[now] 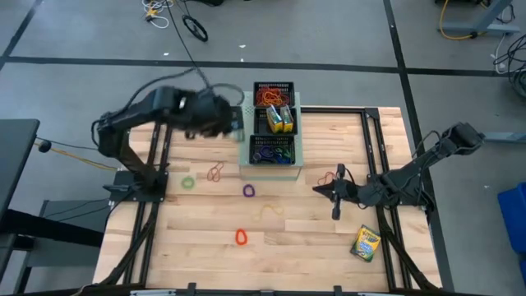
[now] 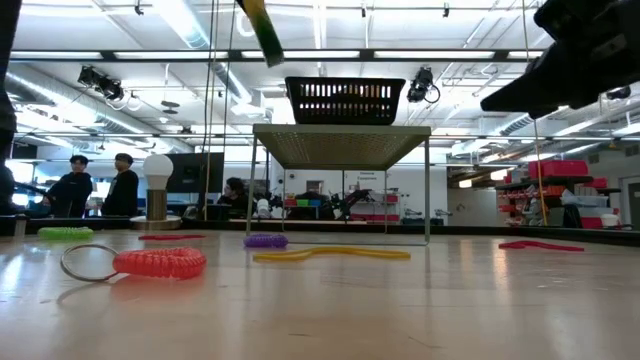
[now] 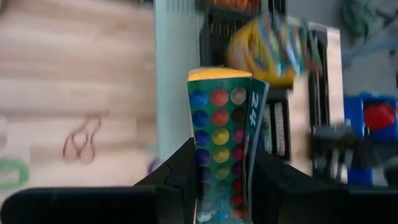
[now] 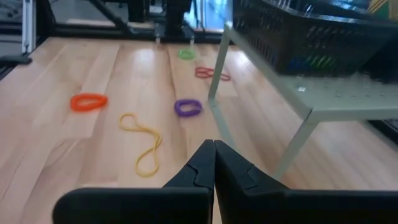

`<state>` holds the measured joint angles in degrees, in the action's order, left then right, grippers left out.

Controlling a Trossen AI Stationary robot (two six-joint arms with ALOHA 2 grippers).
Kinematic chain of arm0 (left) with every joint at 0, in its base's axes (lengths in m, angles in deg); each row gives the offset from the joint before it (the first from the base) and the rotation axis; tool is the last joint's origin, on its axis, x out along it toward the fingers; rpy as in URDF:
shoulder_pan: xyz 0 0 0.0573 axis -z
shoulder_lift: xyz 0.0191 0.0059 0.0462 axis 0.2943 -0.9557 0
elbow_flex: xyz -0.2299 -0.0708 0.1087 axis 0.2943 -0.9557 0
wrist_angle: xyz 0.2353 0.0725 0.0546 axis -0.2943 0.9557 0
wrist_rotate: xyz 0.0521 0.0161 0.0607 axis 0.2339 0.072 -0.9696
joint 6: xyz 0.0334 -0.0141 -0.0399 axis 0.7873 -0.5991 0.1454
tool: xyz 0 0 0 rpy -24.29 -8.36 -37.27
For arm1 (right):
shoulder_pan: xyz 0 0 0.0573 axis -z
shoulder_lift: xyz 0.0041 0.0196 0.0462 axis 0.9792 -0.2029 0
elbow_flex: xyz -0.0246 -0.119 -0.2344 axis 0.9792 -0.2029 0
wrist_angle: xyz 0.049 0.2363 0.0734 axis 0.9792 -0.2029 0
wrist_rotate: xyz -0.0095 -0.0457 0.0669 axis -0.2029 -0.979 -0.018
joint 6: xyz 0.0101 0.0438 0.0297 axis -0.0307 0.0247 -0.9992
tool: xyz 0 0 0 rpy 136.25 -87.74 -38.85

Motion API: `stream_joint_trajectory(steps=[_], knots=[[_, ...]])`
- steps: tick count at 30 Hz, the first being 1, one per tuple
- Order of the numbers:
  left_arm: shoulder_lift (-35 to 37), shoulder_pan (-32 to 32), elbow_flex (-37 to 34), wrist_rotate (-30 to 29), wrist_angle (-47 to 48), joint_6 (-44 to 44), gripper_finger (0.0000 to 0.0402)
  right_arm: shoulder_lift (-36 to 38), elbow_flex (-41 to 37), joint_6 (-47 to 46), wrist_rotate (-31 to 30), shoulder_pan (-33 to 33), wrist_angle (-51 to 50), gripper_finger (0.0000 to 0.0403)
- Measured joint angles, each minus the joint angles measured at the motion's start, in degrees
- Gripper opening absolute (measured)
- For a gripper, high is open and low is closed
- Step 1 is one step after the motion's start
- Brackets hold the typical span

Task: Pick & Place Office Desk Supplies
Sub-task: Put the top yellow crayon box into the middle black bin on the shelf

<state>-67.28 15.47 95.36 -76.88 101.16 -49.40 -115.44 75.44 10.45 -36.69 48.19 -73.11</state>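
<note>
Beside the pale-green box (image 1: 246, 152), my left tool (image 3: 222, 180) clamped on a crayon box (image 3: 224, 134), raised off the bench (image 1: 205, 238), my right tool (image 4: 214, 163) pinched closed, empty, low near a red band (image 1: 325, 178), another crayon box (image 1: 366, 243) lying right.

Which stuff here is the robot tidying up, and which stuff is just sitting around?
For the job:
- crayon box in the left gripper
- crayon box on the table
- loose bands, like the orange one
- black trays

Just there:
- pale-green stand
- white bulb-shaped lamp
- right gripper, shut, empty
</note>
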Motion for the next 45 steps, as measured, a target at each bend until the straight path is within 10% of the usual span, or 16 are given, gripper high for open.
stream_joint_trajectory(steps=[12, 45], knots=[[-10.16, -14.79, 0.91, 9.11, -15.85, 13.72, 0.0104, 0.0, 0.0, 0.06, 1.61, 1.04, 0.28, 0.0006], [-16.57, -16.01, 0.89, 11.35, -18.04, 16.85, 0.0104, -0.02, 0.0, -0.08, 3.13, 1.02, 0.18, 0.0006]])
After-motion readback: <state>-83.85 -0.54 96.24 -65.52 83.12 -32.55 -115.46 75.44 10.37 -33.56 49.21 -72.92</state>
